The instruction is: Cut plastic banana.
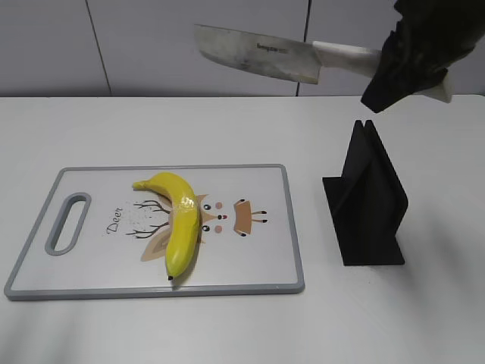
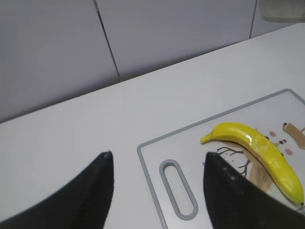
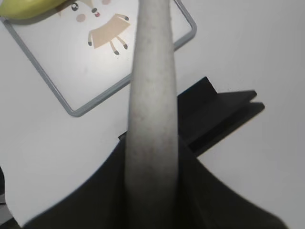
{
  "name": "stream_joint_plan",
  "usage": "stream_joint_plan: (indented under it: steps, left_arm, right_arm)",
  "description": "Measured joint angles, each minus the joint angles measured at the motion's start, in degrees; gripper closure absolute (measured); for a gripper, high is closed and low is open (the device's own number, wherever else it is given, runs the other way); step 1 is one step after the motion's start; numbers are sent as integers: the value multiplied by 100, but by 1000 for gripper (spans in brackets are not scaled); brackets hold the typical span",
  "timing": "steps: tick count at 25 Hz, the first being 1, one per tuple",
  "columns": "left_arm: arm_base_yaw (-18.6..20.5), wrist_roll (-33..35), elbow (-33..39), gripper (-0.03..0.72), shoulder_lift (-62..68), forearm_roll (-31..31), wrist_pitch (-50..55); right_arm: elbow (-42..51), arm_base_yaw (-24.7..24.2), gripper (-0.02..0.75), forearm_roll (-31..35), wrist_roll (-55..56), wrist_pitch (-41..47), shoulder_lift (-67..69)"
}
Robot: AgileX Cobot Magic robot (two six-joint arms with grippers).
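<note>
My right claw [image 1: 413, 64] pinches the knife [image 1: 258, 53]; left claw [image 2: 157, 191] spread. The plastic banana [image 1: 180, 220] looks light, stiff, slippery: I'd cut at its seam.

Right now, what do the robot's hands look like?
Both are dark. The left gripper has two black, wedge-shaped fingers with a slightly bumpy matte surface. The right gripper looks like a chunky black shape. No cables, markings or sleeves show in these views.
</note>
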Motion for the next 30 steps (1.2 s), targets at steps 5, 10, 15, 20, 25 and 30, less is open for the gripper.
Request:
stream_joint_plan:
  steps: [5,10,15,20,25,30]
  left_arm:
    - [-174,1378,-752,114,1086,-558,-7]
    - [-559,2415,-1655,114,2219,-1007,279]
    - [-1151,3294,-2404,114,3231,-1082,929]
    - [-1690,3915,-2584,114,4059,-971,1374]
    - [-1853,3985,-2584,122,4669,-541,1344]
    - [-1856,3996,-2584,131,5024,-378,1019]
  right_arm:
    - [-242,0,572,624,-1610,-3,377]
    - [-262,0,572,1162,-2679,-7,663]
    - [-302,0,572,1294,-3377,-5,953]
    - [-570,0,572,1702,-3939,332,1277]
    - [-723,0,572,1818,-4140,377,1505]
    - [-729,0,572,1968,-4271,418,1652]
